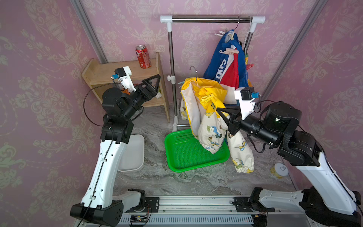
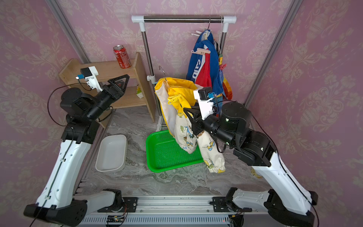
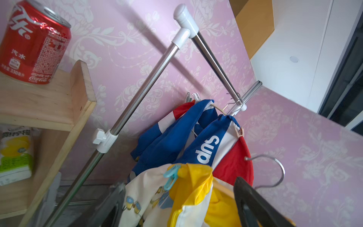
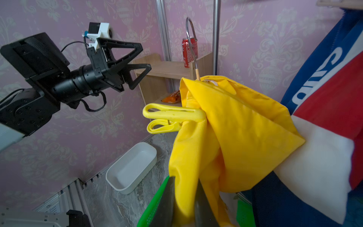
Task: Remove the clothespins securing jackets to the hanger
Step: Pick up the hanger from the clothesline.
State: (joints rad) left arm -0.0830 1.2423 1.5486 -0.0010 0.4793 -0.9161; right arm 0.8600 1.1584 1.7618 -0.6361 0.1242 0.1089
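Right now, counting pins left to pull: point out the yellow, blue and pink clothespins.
yellow clothespin (image 4: 182,116), right wrist view, on its upper arm.
blue clothespin (image 3: 172,176), left wrist view, on its middle.
pink clothespin (image 1: 230,51), a top view, on its middle.

The left gripper (image 4: 146,58) is held raised, jaws spread wide. The right gripper (image 4: 184,179) has its near-closed jaws pinching the yellow jacket (image 4: 235,127) between them.

Mock home robot booth: pink wallpaper panels (image 1: 39,78), aluminium frame (image 1: 89,29), garment rack (image 1: 212,19)
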